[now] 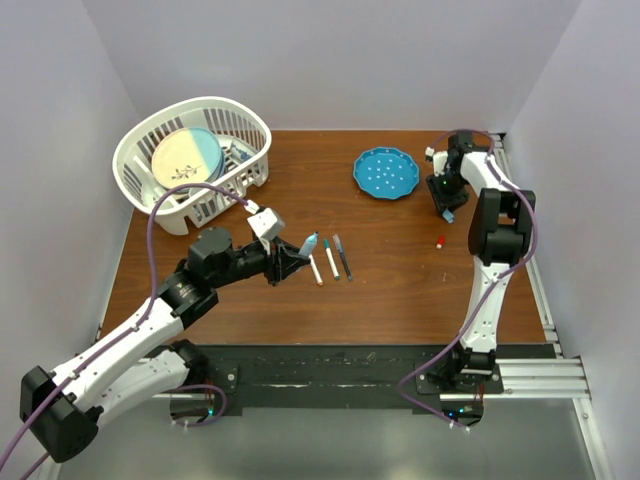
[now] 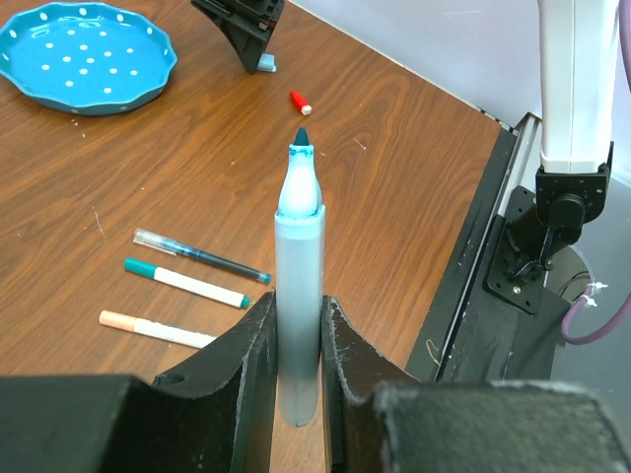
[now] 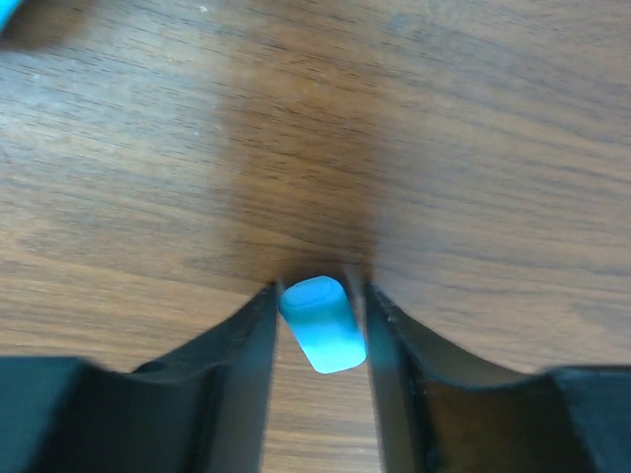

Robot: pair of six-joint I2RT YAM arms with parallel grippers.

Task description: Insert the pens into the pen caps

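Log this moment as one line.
left fingers: shut on light blue pen, tip bare | right fingers: closing on light blue cap | loose: three pens, red cap | pen and cap apart

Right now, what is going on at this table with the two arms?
The left end effector grips a thick light blue marker, uncapped, its tip pointing toward the right arm. The right end effector, low over the wooden table at its far right, is closing on a light blue cap. Marker and cap are not yet joined. Three thin pens lie beside the left arm, and a red cap lies loose.
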